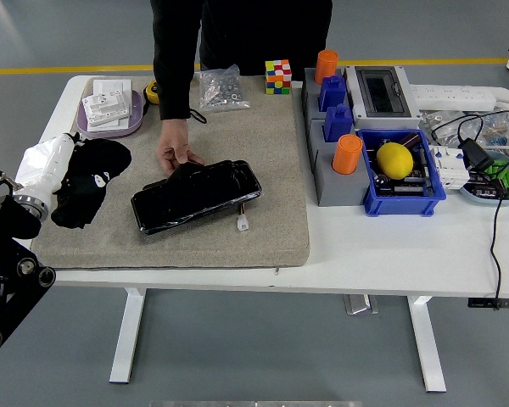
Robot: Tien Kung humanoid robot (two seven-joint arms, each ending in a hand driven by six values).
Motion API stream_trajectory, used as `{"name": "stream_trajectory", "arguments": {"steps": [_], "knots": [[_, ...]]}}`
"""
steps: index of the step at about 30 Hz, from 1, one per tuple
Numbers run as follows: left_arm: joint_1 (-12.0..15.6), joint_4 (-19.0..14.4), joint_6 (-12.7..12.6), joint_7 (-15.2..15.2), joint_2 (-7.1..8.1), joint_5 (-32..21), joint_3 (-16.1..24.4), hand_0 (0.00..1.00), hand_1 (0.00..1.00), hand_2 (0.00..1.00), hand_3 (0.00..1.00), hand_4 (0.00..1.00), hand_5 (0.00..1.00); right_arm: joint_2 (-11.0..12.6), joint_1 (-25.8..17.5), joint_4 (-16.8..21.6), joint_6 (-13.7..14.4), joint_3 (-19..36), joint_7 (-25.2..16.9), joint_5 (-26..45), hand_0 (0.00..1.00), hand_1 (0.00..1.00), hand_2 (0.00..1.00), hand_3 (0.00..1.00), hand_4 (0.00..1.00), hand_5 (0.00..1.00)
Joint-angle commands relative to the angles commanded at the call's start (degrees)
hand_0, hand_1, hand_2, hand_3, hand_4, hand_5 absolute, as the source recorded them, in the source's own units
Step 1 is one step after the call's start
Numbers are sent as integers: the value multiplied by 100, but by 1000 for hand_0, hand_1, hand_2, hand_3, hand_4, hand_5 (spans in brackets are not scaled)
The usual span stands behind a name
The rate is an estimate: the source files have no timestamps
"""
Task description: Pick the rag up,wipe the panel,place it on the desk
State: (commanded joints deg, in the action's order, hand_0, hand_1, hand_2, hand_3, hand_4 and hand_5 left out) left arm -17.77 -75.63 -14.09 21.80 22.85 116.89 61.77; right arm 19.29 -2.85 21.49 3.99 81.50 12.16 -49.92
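**Rag bunched at the left hand, panel held steady**

Head view: we see the black rag [89, 180] hanging crumpled and limp at the left end of the beige mat [271, 170], gathered at the tip of our left hand [47, 170]. Soft and light, it should fold wherever it is gripped, so we judge a bunched hold near its middle best for wiping. The hand's white shell hides its fingers; we cannot tell how they stand. Our left arm enters low from the left edge, forearm angled up toward the mat. The glossy black panel [195, 196] lies just right of the rag, a person's hand [175, 153] pressing its far edge. Our right arm is not visible.
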Motion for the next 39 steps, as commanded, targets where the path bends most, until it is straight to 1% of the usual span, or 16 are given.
{"name": "stream_trajectory", "arguments": {"steps": [4,9,11,15,20,30,39], "knots": [[34,-74,3,33,-52,75,-124,253,142,486,346,98,2,9,-1,-14,-5,9,1,0,695,460,642,619,998,698],[29,-180,-5,59,-115,96,-375,247,135,488,346,94,2,20,6,-28,-11,2,-1,1,695,460,642,619,998,698],[11,-241,0,73,-110,100,-484,245,131,486,345,78,2,23,12,-32,-12,0,-2,0,695,460,642,619,998,698],[1,-361,2,103,-90,95,-655,245,131,486,345,78,2,30,23,-34,-11,3,-3,-3,695,460,642,619,998,698],[-7,-429,-28,115,-89,92,-867,246,129,487,347,80,2,39,22,-40,-19,6,-2,-10,695,460,642,618,998,699],[-230,-317,-76,96,-165,12,-1222,243,123,486,348,79,2,53,54,-41,-21,-27,-7,0,695,460,642,619,998,697],[-489,-163,-96,94,-316,-49,-1528,243,121,486,349,80,2,74,69,-44,-41,-58,1,12,695,460,642,619,998,697]]}}
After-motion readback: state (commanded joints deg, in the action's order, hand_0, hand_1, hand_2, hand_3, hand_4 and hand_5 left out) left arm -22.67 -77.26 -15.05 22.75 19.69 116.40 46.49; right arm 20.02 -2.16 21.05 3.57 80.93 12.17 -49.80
